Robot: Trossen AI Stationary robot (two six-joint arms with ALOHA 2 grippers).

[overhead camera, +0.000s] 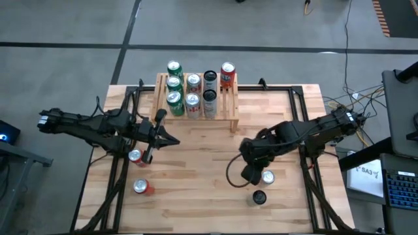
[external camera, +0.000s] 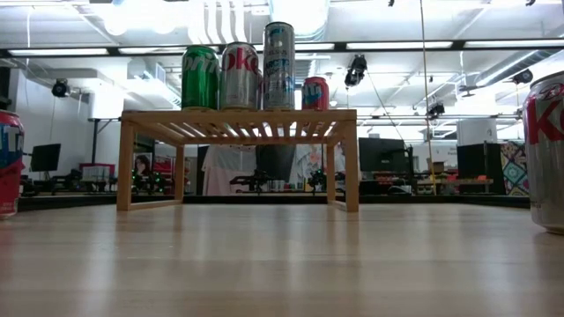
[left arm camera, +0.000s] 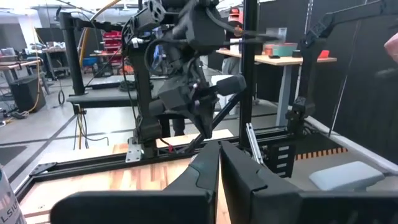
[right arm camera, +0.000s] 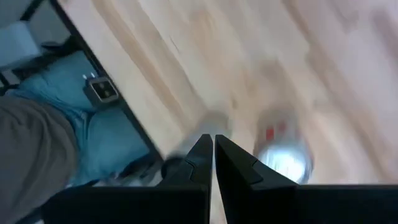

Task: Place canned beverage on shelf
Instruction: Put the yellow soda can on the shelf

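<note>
High view: right claw [overhead camera: 253, 175], pressed together, is seen lower right beside a silver can [overhead camera: 267, 177]; rigid, smooth, slippery; mid-wall grasp judged best.

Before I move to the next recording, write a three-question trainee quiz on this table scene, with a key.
1. True or false: the right gripper holds a can.
2. Multiple choice: the green cans on the shelf stand at its (A) left end, (B) right end, (C) middle.
3. Short answer: how many cans stand on the table off the shelf in the high view?

Key
1. False: it is shut and empty, beside a silver-topped can.
2. A, as seen from above.
3. Four: two near the left gripper, which is also shut and empty, and two near the right gripper.
</note>
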